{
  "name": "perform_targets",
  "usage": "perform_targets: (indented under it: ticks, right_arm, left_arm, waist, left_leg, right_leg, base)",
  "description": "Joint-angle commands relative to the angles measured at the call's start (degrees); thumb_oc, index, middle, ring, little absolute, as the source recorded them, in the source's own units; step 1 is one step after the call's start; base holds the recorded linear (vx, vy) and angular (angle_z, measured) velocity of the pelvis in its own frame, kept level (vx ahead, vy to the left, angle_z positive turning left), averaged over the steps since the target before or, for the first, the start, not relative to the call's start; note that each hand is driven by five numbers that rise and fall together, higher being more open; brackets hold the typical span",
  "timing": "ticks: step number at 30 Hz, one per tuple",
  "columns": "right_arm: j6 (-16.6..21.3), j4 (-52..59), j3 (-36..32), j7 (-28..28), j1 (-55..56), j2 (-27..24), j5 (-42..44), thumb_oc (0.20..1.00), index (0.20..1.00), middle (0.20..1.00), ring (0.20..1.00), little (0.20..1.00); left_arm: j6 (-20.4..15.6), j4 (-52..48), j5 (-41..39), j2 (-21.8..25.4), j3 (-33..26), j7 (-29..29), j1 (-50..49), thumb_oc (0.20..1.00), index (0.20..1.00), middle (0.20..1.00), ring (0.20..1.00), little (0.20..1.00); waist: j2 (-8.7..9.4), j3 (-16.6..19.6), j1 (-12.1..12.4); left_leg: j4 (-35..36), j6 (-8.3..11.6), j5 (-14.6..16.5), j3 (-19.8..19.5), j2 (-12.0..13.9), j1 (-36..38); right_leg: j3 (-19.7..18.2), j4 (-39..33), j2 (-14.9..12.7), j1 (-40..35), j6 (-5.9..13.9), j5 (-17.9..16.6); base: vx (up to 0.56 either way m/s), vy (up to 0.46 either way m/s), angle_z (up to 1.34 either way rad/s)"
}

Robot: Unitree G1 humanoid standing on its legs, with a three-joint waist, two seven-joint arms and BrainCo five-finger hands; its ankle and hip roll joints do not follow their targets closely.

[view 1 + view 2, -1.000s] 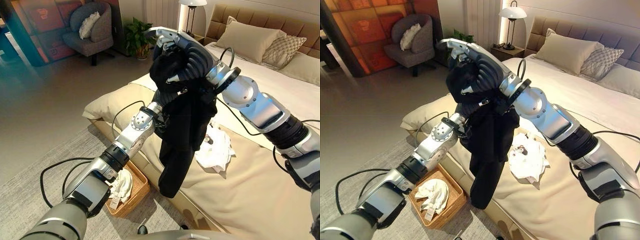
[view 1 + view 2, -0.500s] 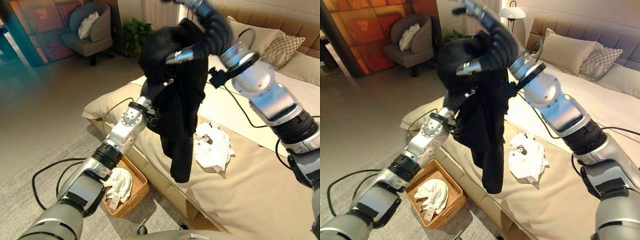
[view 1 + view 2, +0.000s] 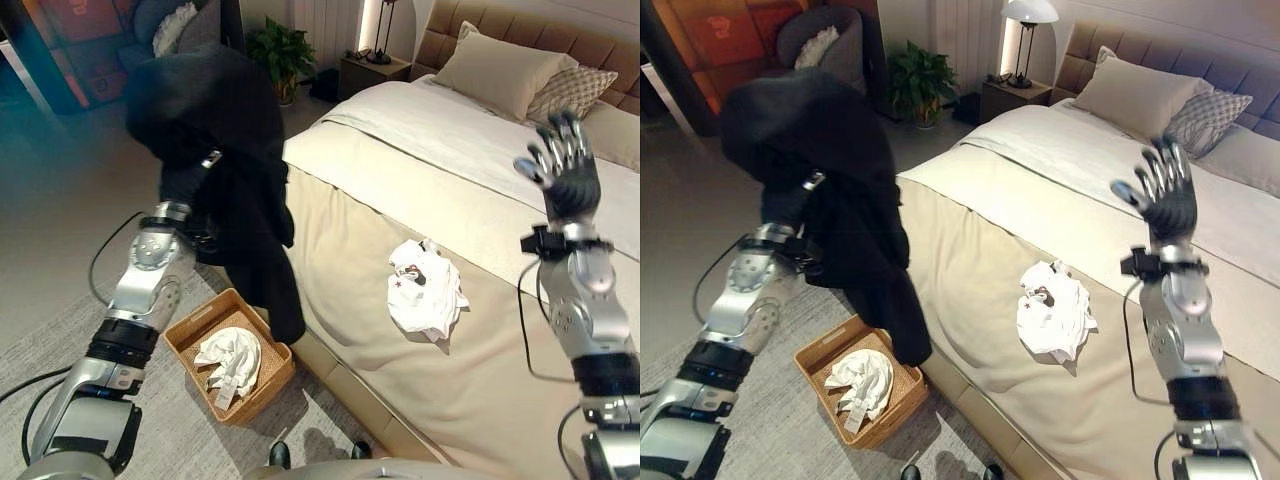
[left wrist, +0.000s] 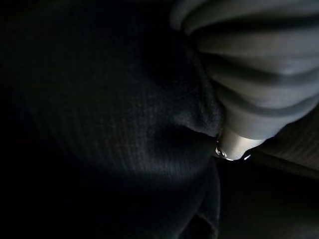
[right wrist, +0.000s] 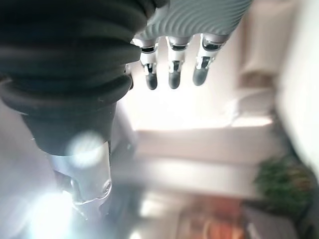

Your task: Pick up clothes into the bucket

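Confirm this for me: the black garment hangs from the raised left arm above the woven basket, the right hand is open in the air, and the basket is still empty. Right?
Not quite: the woven wicker basket is not empty; the right eye view shows a crumpled white cloth already lying in it. The rest stands: the black garment hangs from the raised left arm above the basket, and the right hand is open in the air.
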State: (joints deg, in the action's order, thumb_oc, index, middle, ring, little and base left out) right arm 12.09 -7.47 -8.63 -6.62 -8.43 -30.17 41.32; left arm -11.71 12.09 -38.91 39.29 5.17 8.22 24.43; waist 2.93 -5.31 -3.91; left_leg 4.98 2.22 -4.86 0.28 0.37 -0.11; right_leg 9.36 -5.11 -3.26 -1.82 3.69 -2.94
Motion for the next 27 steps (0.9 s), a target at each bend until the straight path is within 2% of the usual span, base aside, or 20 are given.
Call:
perform_targets:
  ticks: [1,2,3,4,5,8,9,12,15,21,22,23,24,27]
  right_arm:
    - [1.60,-3.41,-3.05,1.72,1.93,2.92,1.91,1.000,1.000,1.000,1.000,1.000]
    - [1.62,-3.39,-3.03,1.73,1.99,3.01,1.85,1.000,1.000,1.000,1.000,1.000]
    - [1.33,-2.62,-3.01,1.53,3.93,4.34,0.13,1.000,1.000,1.000,1.000,1.000]
    - [1.06,-6.72,-3.87,1.73,6.32,6.24,-0.56,1.000,1.000,1.000,1.000,1.000]
    - [1.13,-6.83,-3.87,1.79,6.24,6.26,-0.50,1.000,1.000,1.000,1.000,1.000]
    - [1.29,-11.97,-3.06,1.54,9.70,9.62,-4.34,1.000,1.000,1.000,1.000,1.000]
    - [1.31,-11.98,-3.04,1.50,9.65,9.65,-4.44,1.000,1.000,1.000,1.000,1.000]
    - [1.89,-15.67,-2.43,0.78,11.44,10.29,-7.15,1.000,1.000,1.000,1.000,1.000]
    - [1.72,-21.15,-0.17,0.40,12.57,9.05,-11.55,1.000,1.000,1.000,1.000,1.000]
    - [1.90,-26.16,3.14,-0.44,11.26,6.29,-15.68,1.000,1.000,1.000,1.000,1.000]
    - [2.00,-27.74,4.03,-0.63,10.50,5.44,-15.92,1.000,1.000,1.000,1.000,1.000]
    - [2.07,-27.84,3.96,-0.60,10.35,5.47,-15.86,1.000,1.000,1.000,1.000,1.000]
    - [2.30,-27.57,5.05,-0.91,10.03,4.56,-16.25,1.000,1.000,1.000,1.000,1.000]
    - [2.74,-27.70,5.41,-1.31,9.69,4.19,-15.84,1.000,1.000,1.000,1.000,1.000]
  left_arm:
    - [-4.11,1.16,5.88,5.25,-6.50,2.82,3.91,0.200,0.200,0.200,0.200,0.200]
    - [-4.12,1.15,5.90,5.29,-6.49,2.83,3.85,0.200,0.200,0.200,0.200,0.200]
    - [-4.06,1.96,6.51,5.87,-7.59,3.49,3.53,0.200,0.200,0.200,0.200,0.200]
    - [-4.65,2.73,7.58,6.85,-9.04,4.09,3.27,0.200,0.200,0.200,0.200,0.200]
    - [-4.70,2.78,7.57,6.92,-9.00,4.10,3.34,0.200,0.200,0.200,0.200,0.200]
    - [-5.37,4.13,10.26,7.10,-10.87,6.82,2.77,0.200,0.200,0.200,0.200,0.200]
    - [-5.37,4.11,10.31,7.09,-10.90,6.87,2.75,0.200,0.200,0.200,0.200,0.200]
    - [-6.07,5.25,11.97,7.23,-11.48,8.39,2.62,0.200,0.200,0.200,0.200,0.200]
    - [-6.56,7.17,12.61,8.08,-11.45,9.97,2.85,0.200,0.200,0.200,0.200,0.200]
    - [-7.50,9.05,11.96,10.01,-10.50,11.64,4.42,0.200,0.200,0.200,0.200,0.200]
    - [-7.66,10.48,11.30,10.73,-9.14,12.15,6.42,0.200,0.200,0.200,0.200,0.200]
    - [-7.72,10.56,11.28,10.78,-9.05,12.15,6.65,0.200,0.200,0.200,0.200,0.200]
    - [-7.85,12.23,10.61,11.69,-7.72,13.11,8.86,0.200,0.200,0.200,0.200,0.200]
    - [-8.06,13.21,10.62,13.04,-6.21,14.10,11.40,0.200,0.200,0.200,0.200,0.200]
  waist:
    - [0.21,-2.55,-0.14]
    - [0.26,-2.46,-0.25]
    - [0.04,-3.55,-0.30]
    - [-0.16,-5.68,-0.61]
    - [-0.11,-5.55,-0.72]
    - [-0.64,-10.02,-1.01]
    - [-0.63,-9.86,-1.14]
    - [-0.59,-12.85,-1.44]
    - [-0.14,-15.86,-2.07]
    - [0.45,-18.73,-2.25]
    - [0.54,-19.52,-2.36]
    - [0.64,-19.68,-2.35]
    - [0.82,-20.94,-2.60]
    - [1.10,-21.78,-2.72]
  left_leg:
    - [-5.60,-0.20,6.43,-2.27,-0.53,-0.85]
    - [-5.65,-0.19,6.43,-2.37,-0.55,-0.95]
    - [-5.89,-0.11,6.08,-2.62,-0.61,-1.81]
    - [-6.44,-0.05,5.47,-3.42,-0.79,-3.86]
    - [-6.59,-0.05,5.47,-3.53,-0.83,-4.16]
    - [-9.36,-0.04,4.26,-5.26,-0.96,-9.76]
    - [-9.62,-0.04,4.32,-5.36,-1.03,-10.14]
    - [-14.42,0.02,4.59,-6.34,-1.83,-15.28]
    - [-24.25,-0.31,7.80,-6.36,-2.93,-23.16]
    - [-33.69,-1.03,10.96,-5.82,-2.62,-31.86]
    - [-37.21,-1.08,13.82,-6.05,-2.49,-34.01]
    - [-37.14,-1.27,12.18,-5.71,-2.65,-34.96]
    - [-40.68,-1.29,15.01,-5.85,-2.47,-37.27]
    - [-43.13,-1.42,15.75,-5.87,-2.43,-40.49]
  right_leg:
    - [1.28,9.15,-4.84,4.64,3.98,2.54]
    - [1.37,9.26,-4.86,4.72,3.97,2.62]
    - [1.67,9.63,-4.88,5.39,3.85,2.70]
    - [1.98,10.68,-5.01,7.43,3.71,2.70]
    - [2.07,10.87,-5.07,7.69,3.70,2.77]
    - [2.81,15.35,-6.49,13.54,3.06,3.17]
    - [2.87,15.67,-6.59,13.90,3.05,3.31]
    - [3.07,18.97,-7.92,17.60,2.41,4.06]
    - [1.72,24.74,-8.86,23.36,1.78,5.40]
    - [-1.18,32.88,-8.84,32.31,1.10,7.63]
    - [-2.25,35.98,-8.57,34.40,1.47,10.10]
    - [-1.84,35.61,-8.90,35.14,1.03,8.59]
    - [-2.86,38.96,-8.65,37.55,1.36,11.12]
    - [-3.34,41.17,-8.61,40.77,1.33,11.67]
  base:
    - [-0.07,-0.009,0.16]
    - [-0.10,-0.012,0.15]
    - [-0.19,-0.017,0.15]
    - [-0.19,-0.017,0.18]
    - [-0.21,-0.013,0.36]
    - [-0.20,0.012,0.19]
    - [-0.17,0.022,0.27]
    - [-0.11,0.006,0.22]
    - [-0.09,0.034,0.29]
    - [-0.05,0.052,-0.04]
    - [-0.04,0.035,-0.15]
    - [0.02,0.023,-0.13]
    - [-0.04,0.022,-0.03]
    - [-0.02,0.023,-0.10]
